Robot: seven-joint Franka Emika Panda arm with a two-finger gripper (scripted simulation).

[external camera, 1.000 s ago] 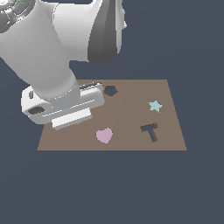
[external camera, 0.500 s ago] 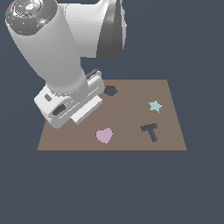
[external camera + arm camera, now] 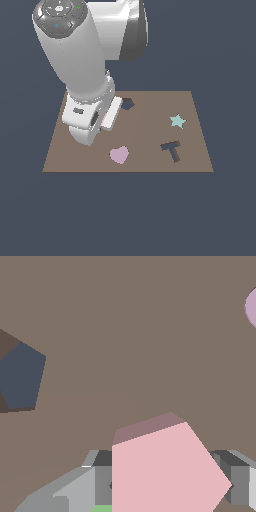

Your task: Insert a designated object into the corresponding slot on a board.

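Exterior view: high, set back, angled down on the whole board (image 3: 150,150), arm (image 3: 80,70) in the foreground covering the board's corner on the exterior view's left. Wrist view: very close, facing down onto the board (image 3: 130,316), which fills the frame. Shared: pentagon slot (image 3: 127,104) (image 3: 21,376), heart (image 3: 119,154) edge (image 3: 251,307), pink pentagon (image 3: 104,119) (image 3: 165,471).

Arm (image 3: 75,55): glossy white rounded casings, dark grey joint band, grey end cap with recessed dots; gripper (image 3: 165,481) fingers (image 3: 235,478) blocky grey.
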